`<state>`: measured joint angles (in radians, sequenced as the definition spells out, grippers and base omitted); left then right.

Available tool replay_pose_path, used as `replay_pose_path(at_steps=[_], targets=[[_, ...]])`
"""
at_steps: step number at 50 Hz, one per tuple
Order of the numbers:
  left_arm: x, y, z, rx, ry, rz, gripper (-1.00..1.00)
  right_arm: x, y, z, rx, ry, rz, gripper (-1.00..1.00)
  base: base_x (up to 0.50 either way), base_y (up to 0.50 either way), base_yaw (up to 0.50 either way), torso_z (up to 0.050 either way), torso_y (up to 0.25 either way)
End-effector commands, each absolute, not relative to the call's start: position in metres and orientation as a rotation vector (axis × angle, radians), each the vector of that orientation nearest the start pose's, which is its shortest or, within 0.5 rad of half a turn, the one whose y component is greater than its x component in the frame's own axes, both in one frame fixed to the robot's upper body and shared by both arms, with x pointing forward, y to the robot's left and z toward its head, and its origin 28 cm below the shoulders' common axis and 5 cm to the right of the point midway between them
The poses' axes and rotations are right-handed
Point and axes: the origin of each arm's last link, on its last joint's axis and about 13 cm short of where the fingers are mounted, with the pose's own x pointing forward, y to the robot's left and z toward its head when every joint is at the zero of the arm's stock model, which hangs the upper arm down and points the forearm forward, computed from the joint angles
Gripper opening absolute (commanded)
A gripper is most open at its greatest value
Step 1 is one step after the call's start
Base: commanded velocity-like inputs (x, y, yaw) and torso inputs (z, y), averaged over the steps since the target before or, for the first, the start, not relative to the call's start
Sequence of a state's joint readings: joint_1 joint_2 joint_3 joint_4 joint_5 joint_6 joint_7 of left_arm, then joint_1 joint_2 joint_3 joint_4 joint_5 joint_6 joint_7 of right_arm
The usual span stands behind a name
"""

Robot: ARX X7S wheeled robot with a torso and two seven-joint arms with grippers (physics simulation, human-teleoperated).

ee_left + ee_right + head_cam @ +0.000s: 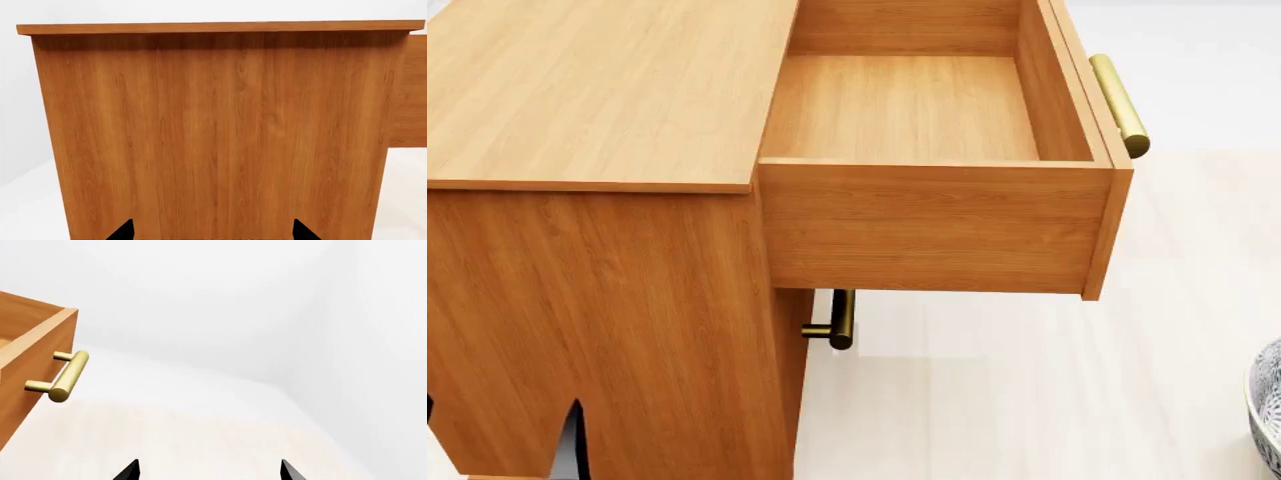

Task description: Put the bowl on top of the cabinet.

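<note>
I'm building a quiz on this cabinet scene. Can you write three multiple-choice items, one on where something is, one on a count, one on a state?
1. Where does the bowl show in the head view?
A. At the right edge, on the floor side
B. On the cabinet top
C. Inside the drawer

2. How many brass handles show in the head view?
A. None
B. Two
C. Four

3. What state is the top drawer in?
A. Shut
B. Pulled out, nothing seen inside
C. Pulled out, with the bowl inside

Key: 1 A, only its patterned rim shows there, away from the cabinet. 2 B, the upper handle and the lower handle. 3 B, its bare wooden floor is visible.
</note>
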<state>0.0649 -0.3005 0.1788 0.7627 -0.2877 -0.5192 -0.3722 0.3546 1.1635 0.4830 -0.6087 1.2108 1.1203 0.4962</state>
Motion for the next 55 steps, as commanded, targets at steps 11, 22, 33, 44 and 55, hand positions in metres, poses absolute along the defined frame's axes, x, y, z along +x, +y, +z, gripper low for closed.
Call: replay_pose_path(at_steps=[11, 22, 33, 44, 55], targets=[[0.167, 0.205, 0.106, 0.026, -0.088, -0.018, 1.00, 0.227, -0.292, 0.265, -0.302, 0.295, -0.387, 1.00, 0.00, 0.00, 0.00, 0.000, 0.000], [0.170, 0.207, 0.101, 0.040, -0.074, -0.019, 1.00, 0.247, -0.298, 0.233, -0.272, 0.402, -0.384, 1.00, 0.00, 0.00, 0.00, 0.000, 0.000], [0.169, 0.206, 0.099, 0.039, -0.068, -0.021, 1.00, 0.259, -0.280, 0.219, -0.291, 0.462, -0.219, 1.00, 0.00, 0.00, 0.00, 0.000, 0.000], [0.168, 0.207, 0.096, 0.038, -0.061, -0.021, 1.00, 0.272, -0.272, 0.218, -0.315, 0.476, -0.189, 1.00, 0.00, 0.00, 0.00, 0.000, 0.000], [0.168, 0.208, 0.094, 0.039, -0.055, -0.023, 1.00, 0.281, -0.273, 0.199, -0.323, 0.546, -0.187, 1.00, 0.00, 0.00, 0.00, 0.000, 0.000]])
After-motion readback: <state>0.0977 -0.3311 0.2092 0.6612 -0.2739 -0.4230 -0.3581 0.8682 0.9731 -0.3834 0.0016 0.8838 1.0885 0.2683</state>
